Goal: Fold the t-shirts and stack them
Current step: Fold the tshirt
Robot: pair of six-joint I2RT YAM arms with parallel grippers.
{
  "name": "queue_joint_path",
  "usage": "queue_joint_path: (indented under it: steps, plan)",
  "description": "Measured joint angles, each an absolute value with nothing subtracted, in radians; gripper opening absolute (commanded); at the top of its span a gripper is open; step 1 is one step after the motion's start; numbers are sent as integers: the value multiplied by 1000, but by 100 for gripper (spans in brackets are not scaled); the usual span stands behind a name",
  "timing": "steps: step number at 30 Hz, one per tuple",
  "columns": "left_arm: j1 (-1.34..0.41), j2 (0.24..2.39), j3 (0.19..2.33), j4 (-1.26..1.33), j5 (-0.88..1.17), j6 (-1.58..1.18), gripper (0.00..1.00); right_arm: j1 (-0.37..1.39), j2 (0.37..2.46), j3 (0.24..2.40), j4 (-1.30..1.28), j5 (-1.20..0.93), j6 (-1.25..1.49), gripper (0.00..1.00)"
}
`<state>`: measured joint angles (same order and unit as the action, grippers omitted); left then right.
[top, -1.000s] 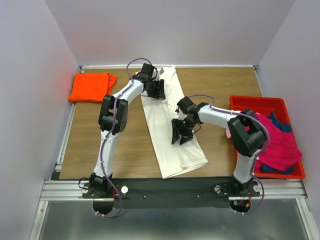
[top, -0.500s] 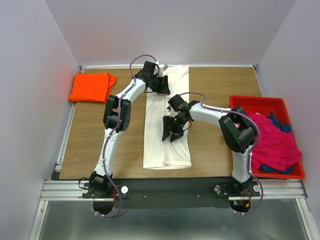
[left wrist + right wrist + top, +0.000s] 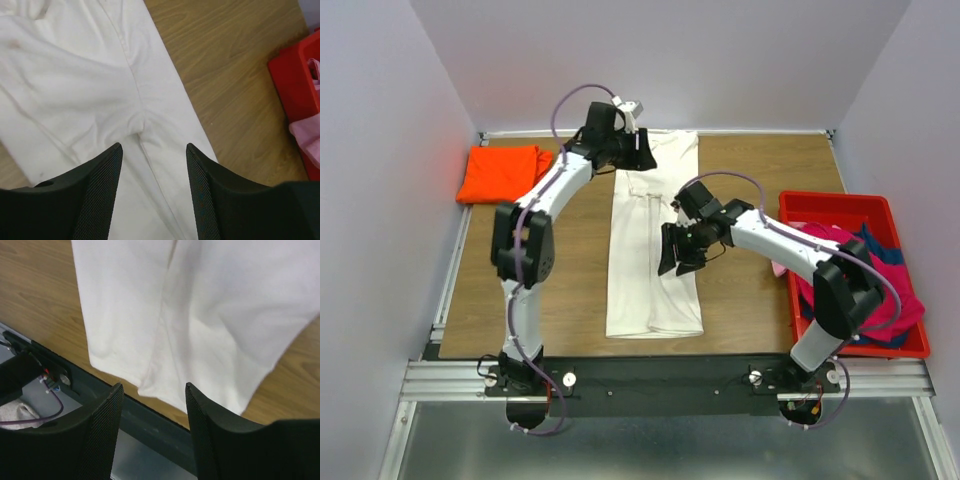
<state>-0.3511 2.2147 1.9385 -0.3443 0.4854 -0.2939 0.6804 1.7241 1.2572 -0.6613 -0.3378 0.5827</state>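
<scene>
A cream-white t-shirt (image 3: 653,240) lies on the table as a long narrow strip, collar end far, hem near. My left gripper (image 3: 632,158) hovers open over its far end. In the left wrist view the open gripper (image 3: 152,147) is empty, with the white cloth (image 3: 90,85) below it. My right gripper (image 3: 678,262) hovers open over the strip's right edge at its middle. In the right wrist view the open gripper (image 3: 152,387) is empty above the shirt's hem (image 3: 200,315). An orange t-shirt (image 3: 503,173) lies folded at the far left. Magenta (image 3: 865,285), dark blue and pale pink shirts fill the bin.
A red plastic bin (image 3: 820,205) stands at the table's right edge and also shows in the left wrist view (image 3: 295,65). The black rail (image 3: 660,375) runs along the near edge and shows in the right wrist view (image 3: 150,415). Bare wood (image 3: 545,290) lies left of the strip.
The white shirt went from slanted to straight a second ago and has lain still since. Both grippers have lifted off it, the left one up at the collar end, the right one almost straight up.
</scene>
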Motion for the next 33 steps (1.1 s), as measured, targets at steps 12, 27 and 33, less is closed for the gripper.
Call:
queue_joint_path:
  steps: [12, 27, 33]
  plan:
    - [-383, 1404, 1091, -393, 252, -400, 59, 699, 1454, 933, -808, -252, 633, 58]
    - [-414, 1217, 785, -633, 215, -453, 59, 748, 1437, 778, -726, -229, 780, 47]
    - [-414, 1195, 760, -665, 212, -431, 59, 760, 1488, 778, -682, -216, 802, 36]
